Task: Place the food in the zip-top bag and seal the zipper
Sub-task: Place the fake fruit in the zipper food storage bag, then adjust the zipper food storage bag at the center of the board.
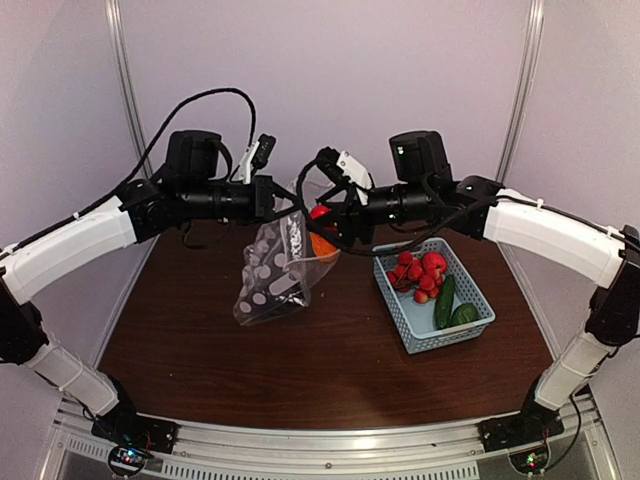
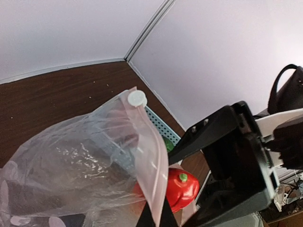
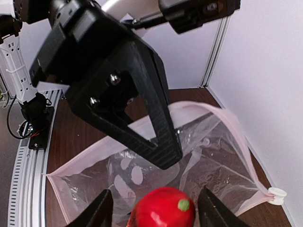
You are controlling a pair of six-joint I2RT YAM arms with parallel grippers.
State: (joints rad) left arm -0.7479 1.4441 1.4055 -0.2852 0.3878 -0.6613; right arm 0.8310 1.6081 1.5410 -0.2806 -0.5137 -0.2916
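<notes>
The zip-top bag [image 1: 270,275] hangs from my left gripper [image 1: 290,212], its bottom above the table. In the left wrist view my left gripper [image 2: 158,220] is shut on the pale zipper [image 2: 152,151]; the white slider tab [image 2: 137,98] sits at the strip's far end. My right gripper [image 1: 326,224] is beside the bag's mouth. In the right wrist view my right gripper [image 3: 156,190] holds a red round piece [image 3: 163,210] over the open bag [image 3: 213,156]. That red piece [image 2: 184,187] shows behind the zipper. An orange piece [image 1: 322,246] shows at the bag's upper right corner.
A light-blue mesh basket [image 1: 400,325] stands to the right on the brown table, holding several red pieces [image 1: 418,272] and one green cucumber and one rounder green piece. The left gripper's black fingers [image 3: 142,109] fill the upper right wrist view. Pale walls close in behind.
</notes>
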